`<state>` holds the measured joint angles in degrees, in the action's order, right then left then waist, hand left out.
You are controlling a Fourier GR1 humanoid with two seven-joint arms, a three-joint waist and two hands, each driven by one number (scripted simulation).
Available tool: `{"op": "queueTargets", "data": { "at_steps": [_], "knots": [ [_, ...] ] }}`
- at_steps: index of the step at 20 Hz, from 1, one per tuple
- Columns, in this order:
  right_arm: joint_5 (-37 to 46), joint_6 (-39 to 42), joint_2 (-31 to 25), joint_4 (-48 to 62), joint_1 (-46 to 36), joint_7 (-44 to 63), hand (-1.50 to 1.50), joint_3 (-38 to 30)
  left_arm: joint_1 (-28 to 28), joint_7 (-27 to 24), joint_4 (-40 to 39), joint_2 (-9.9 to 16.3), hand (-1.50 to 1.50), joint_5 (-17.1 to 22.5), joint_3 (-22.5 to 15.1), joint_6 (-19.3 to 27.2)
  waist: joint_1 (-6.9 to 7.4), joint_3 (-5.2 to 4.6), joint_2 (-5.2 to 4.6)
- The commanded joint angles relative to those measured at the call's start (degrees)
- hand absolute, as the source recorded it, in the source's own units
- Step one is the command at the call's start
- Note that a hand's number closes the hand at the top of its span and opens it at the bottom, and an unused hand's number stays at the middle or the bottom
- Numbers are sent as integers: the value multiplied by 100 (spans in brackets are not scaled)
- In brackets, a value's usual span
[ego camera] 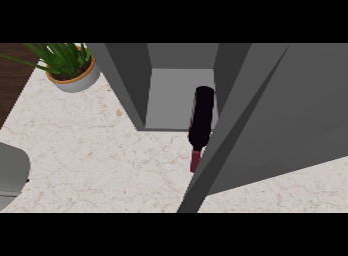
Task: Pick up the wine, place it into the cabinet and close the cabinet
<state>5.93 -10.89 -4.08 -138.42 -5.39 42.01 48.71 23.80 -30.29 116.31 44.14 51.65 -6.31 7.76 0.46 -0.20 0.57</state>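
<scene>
The grey cabinet [178, 95] stands open on my counter [96, 160], its door [280, 130] swung partway. The wine [200, 122] lies half inside, neck poking out, no label readable. Neither of my hands shows.

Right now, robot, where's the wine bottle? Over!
No hands in view. Wine bottle lying down, base in the cabinet, neck poking out. Cabinet door open, edge beside the neck.

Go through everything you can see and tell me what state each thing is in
Cabinet: open.
Cabinet door: swung out over the counter, partly closed.
Wine bottle: lying down, base end inside the cabinet, neck sticking out over the front edge.
Potted plant: upright on the counter.
Neither robot hand shows.
</scene>
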Motion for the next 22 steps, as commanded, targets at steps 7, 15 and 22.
{"op": "queueTargets", "data": {
  "at_steps": [7, 15, 22],
  "knots": [
    [529, -1289, 368, 812, -1838, 236, 150, 911, -370, 338, -173, -156, -150, 129, 36, -222, 3, 0, -33],
    [-619, -1702, 351, 1492, -3247, 265, 150, -1, -743, 505, -225, -374, -150, 30, -171, -45, 125, -3, -95],
    [-1552, -2121, 385, 2886, -4998, 123, 150, -890, -918, 921, -185, -238, -150, 370, 190, -81, 208, 6, -76]
  ]
}}
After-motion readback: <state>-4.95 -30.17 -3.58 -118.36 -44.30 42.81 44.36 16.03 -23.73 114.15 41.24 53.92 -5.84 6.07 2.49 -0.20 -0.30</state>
